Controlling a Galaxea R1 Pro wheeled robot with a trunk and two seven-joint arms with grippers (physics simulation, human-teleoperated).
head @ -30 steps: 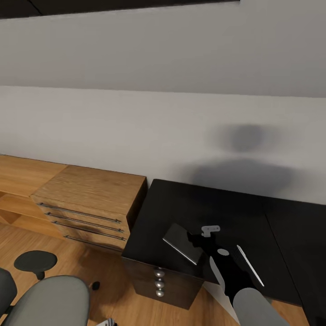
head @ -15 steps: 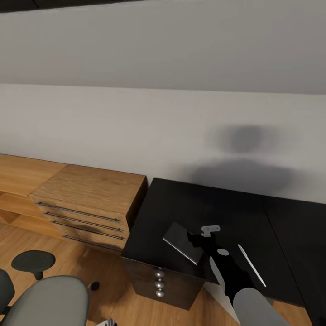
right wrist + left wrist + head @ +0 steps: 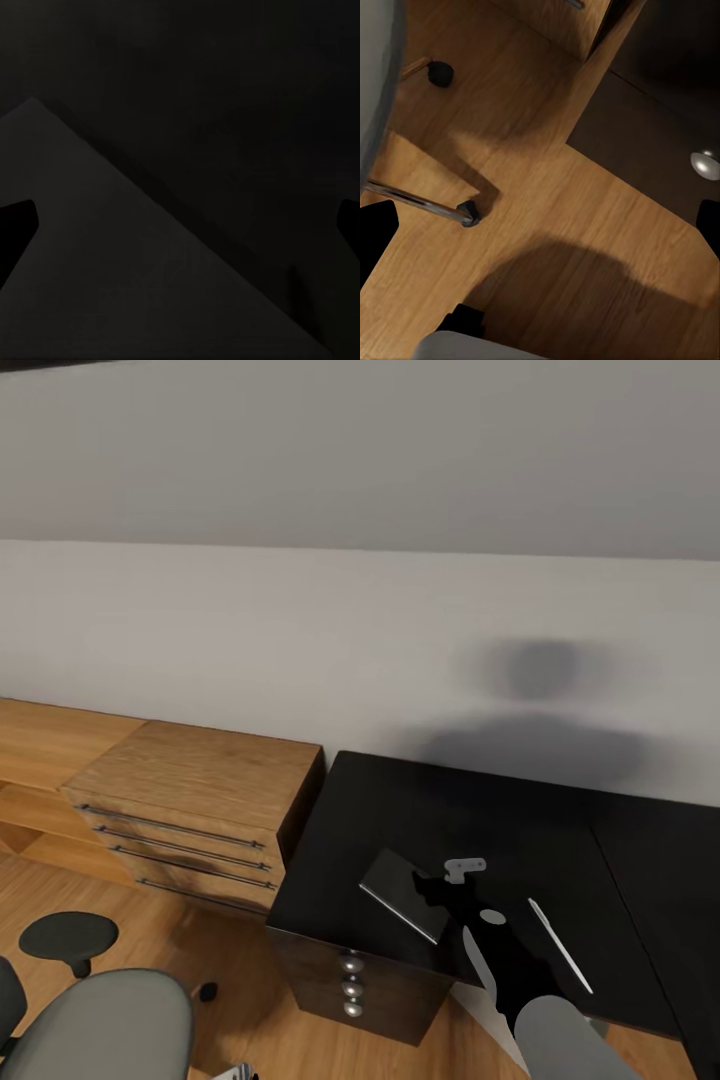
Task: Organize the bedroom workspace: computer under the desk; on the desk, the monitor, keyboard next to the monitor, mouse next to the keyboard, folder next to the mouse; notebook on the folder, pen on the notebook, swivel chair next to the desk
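your head camera has tipped slightly, so the whole scene sits a touch differently in frame. the pen still lies in the same place on the desk, away from the notebook.

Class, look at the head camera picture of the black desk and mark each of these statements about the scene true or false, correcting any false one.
1. The notebook lies on the desk. True.
2. The pen rests on top of the notebook. False: it lies apart on the desk, on the other side of the right claw.
3. A monitor stands on the desk. False: no monitor is seen on the visible desk top.
4. The wooden drawer unit stands beside the desk. True.
5. The swivel chair is on the floor in front of the drawer unit. True.
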